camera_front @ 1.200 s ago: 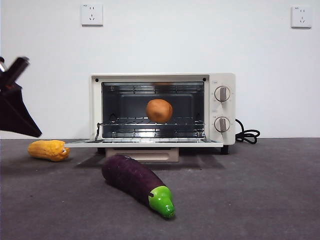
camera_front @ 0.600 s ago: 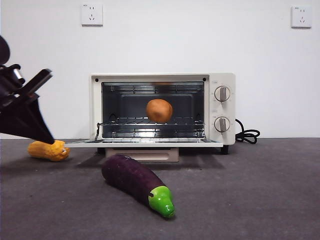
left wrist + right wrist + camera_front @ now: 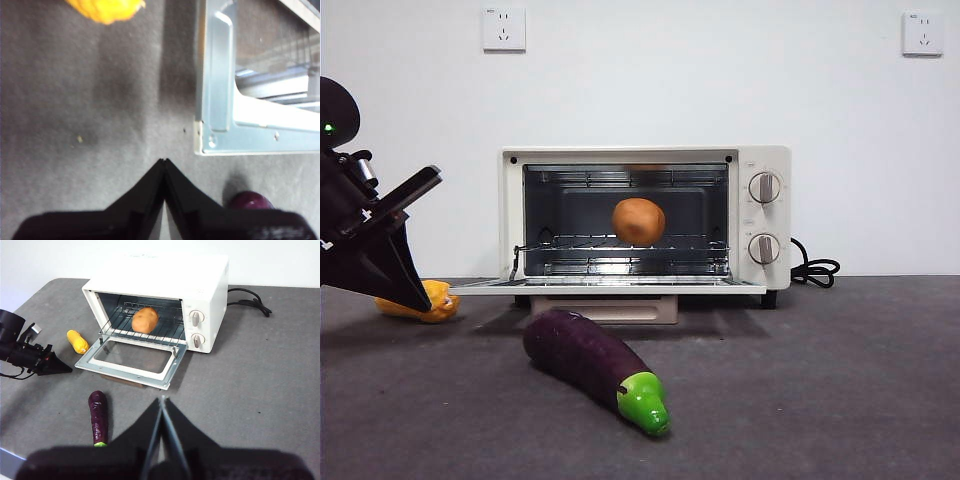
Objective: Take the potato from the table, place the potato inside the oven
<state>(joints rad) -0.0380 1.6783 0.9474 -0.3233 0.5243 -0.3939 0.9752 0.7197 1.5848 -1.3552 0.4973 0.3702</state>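
Front view: potato (image 3: 639, 221) sits in oven (image 3: 645, 222); left gripper (image 3: 415, 292), jaws pressed together, could clip the open door (image 3: 605, 286).

It is looking like a lab test room: a bare white wall (image 3: 640, 90) with sockets (image 3: 504, 29) is standing behind a grey table (image 3: 820, 380) bearing toy vegetables.

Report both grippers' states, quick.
Left gripper: shut, empty, low over the table beside the oven door.
Right gripper: shut, empty, waiting.
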